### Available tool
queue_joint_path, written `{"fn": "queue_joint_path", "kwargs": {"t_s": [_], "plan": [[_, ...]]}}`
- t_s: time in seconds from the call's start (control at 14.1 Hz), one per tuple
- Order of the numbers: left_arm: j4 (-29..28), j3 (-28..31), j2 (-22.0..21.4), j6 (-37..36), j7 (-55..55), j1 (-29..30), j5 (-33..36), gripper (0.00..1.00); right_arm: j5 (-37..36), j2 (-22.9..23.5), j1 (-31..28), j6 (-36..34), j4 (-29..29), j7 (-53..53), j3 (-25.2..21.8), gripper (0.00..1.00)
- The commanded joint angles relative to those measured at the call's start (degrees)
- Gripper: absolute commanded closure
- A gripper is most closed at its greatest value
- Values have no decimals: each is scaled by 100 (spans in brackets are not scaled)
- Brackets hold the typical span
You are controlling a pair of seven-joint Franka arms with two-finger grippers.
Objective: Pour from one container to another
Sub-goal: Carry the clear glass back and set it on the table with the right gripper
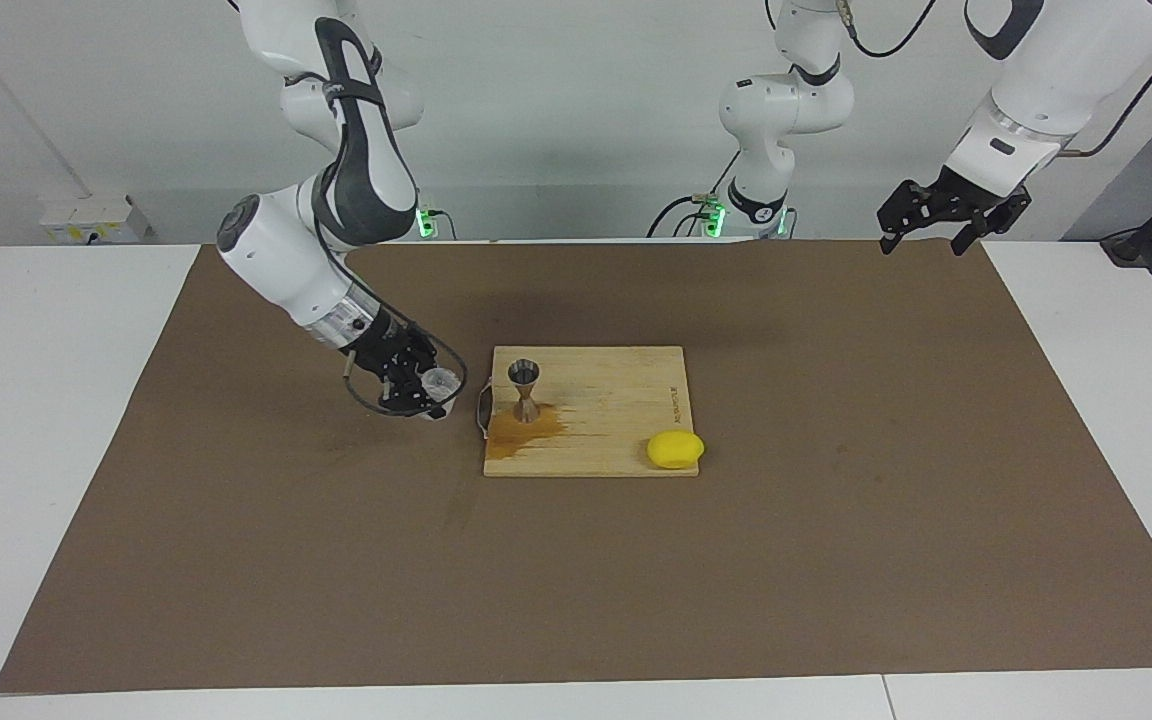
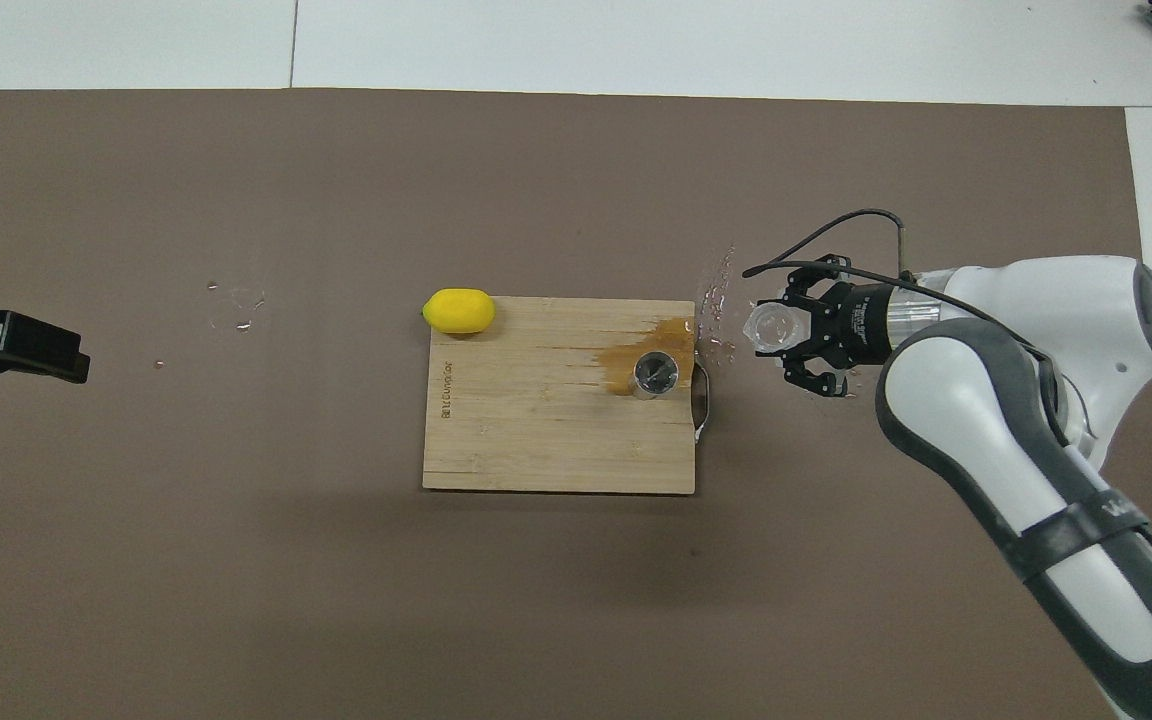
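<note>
The small clear glass tumbler (image 1: 439,381) is in my right gripper (image 1: 429,392), whose fingers close on its sides. It is held about upright, low over the brown mat, just beside the cutting board's handle end toward the right arm's end of the table. It also shows in the overhead view (image 2: 769,325) at the right gripper (image 2: 774,330). The steel hourglass jigger (image 1: 524,390) stands upright on the board's handle end near the glass, also seen in the overhead view (image 2: 656,374). My left gripper (image 1: 921,243) is open and empty, waiting raised over the mat's edge at its own end.
The wooden cutting board (image 1: 616,400) lies mid-table with a dark wet stain (image 1: 521,430) around the jigger's foot. A yellow lemon (image 1: 675,449) sits at the board's corner farthest from the robots. Water drops (image 2: 716,300) dot the mat beside the board.
</note>
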Motion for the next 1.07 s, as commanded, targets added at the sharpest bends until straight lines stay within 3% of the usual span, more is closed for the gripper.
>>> {"fn": "queue_joint_path", "kwargs": {"t_s": [0.0,0.36,0.64,0.99], "plan": [[-74,57,-79,12,-44,-69,-1,0,701,143,-569,-380,-123,-793,71,100],[-74,57,-79,12,-44,-69,-1,0,800,459,-1333,-865,-106,-1603,71,100],[-74,57,-79,12,-44,-69,-1,0,958,1065,-2045,-1515,131,-2509,80,100],[-74,57,-79,12,-44,-69,-1,0,967,1146,-2223,-1595,88,-2984,71,100]]}}
